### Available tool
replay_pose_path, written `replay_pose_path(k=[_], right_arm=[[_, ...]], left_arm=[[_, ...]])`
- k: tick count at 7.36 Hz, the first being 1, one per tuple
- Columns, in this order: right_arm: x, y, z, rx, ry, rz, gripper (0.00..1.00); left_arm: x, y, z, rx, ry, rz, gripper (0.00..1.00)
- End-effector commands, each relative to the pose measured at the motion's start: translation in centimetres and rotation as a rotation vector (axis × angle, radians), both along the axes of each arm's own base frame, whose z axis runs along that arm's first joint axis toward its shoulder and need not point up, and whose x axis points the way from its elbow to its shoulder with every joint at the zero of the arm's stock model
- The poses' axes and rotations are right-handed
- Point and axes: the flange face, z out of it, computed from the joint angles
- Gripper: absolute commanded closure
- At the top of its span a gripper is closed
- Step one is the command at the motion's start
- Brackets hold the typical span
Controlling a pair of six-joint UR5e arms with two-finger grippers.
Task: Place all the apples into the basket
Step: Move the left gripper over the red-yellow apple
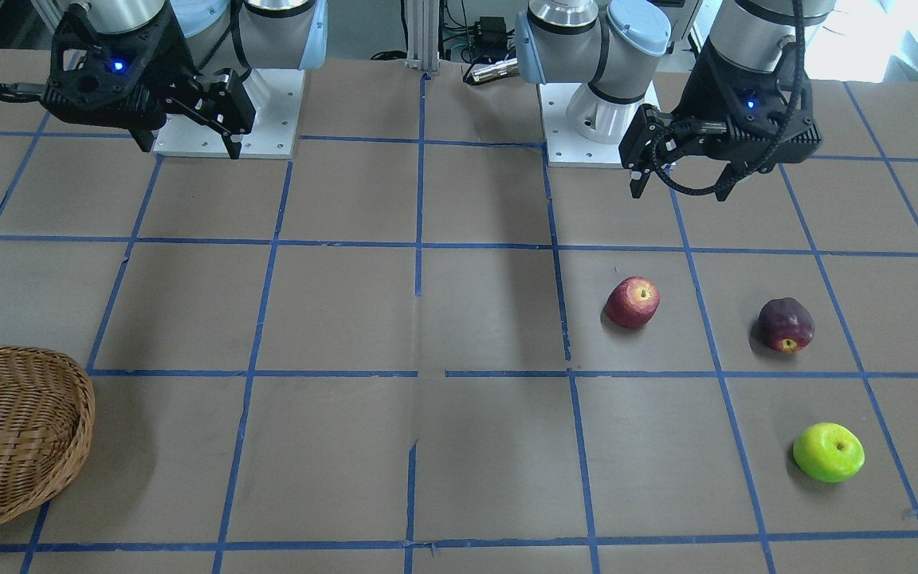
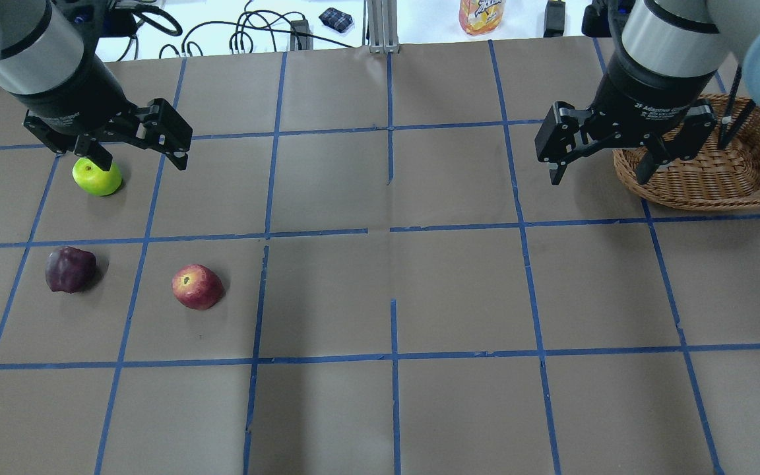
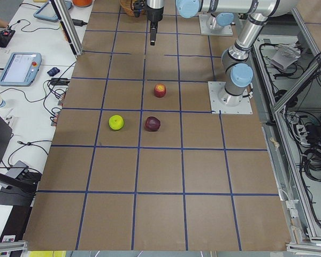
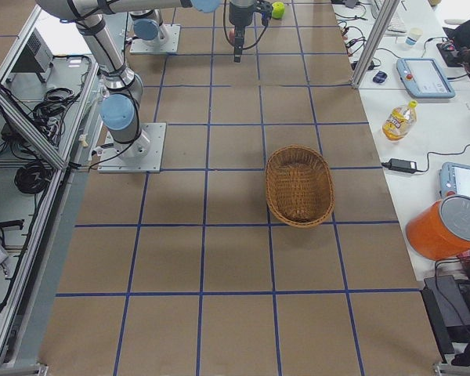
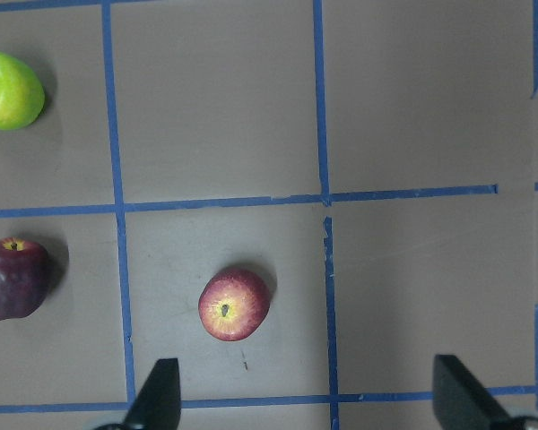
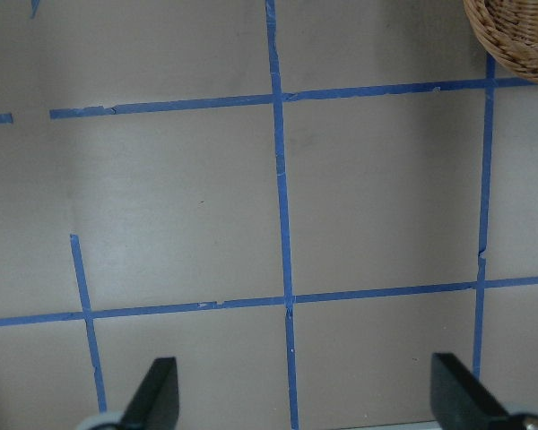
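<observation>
Three apples lie on the taped brown table on my left side: a red one [image 2: 197, 287], a dark maroon one [image 2: 70, 268] and a lime green one [image 2: 97, 176]. All three also show in the left wrist view: red [image 5: 234, 304], maroon [image 5: 13, 278], green [image 5: 9, 90]. My left gripper [image 2: 142, 165] is open and empty, high above the table nearest the red apple. The oval wicker basket [image 2: 683, 191] stands empty at the far right. My right gripper [image 2: 598, 178] is open and empty, raised just left of the basket, whose rim [image 6: 511, 54] shows in the right wrist view.
An orange drink bottle [image 2: 482, 14], cables and an aluminium post [image 2: 380, 26] stand beyond the table's far edge. Teach pendants [image 3: 18, 68] and an orange bucket [image 4: 446, 227] are on side benches. The arm bases [image 1: 224, 112] sit at the near edge.
</observation>
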Motion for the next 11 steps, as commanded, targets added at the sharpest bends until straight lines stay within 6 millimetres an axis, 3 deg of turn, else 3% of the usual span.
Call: replay_pose_path(k=[1, 8, 9, 10, 11], right_arm=[[-0.2, -0.1, -0.1, 0.001, 0.001, -0.003, 0.0], [0.0, 0.0, -0.1, 0.003, 0.003, 0.0, 0.0], [0.0, 0.0, -0.1, 0.003, 0.003, -0.001, 0.0], [0.0, 0.0, -0.1, 0.004, 0.003, -0.001, 0.0], [-0.1, 0.0, -0.1, 0.004, 0.008, -0.001, 0.0]], left_arm=[[0.0, -0.6, 0.3, 0.046, 0.008, 0.058, 0.0], [-0.2, 2.3, -3.8, 0.129, 0.004, 0.065, 0.0], [1.2, 0.8, -7.2, 0.186, 0.02, 0.103, 0.0], [2.3, -0.6, -9.1, 0.151, 0.016, 0.103, 0.0], [4.8, -1.2, -12.4, 0.191, 0.022, 0.153, 0.0]])
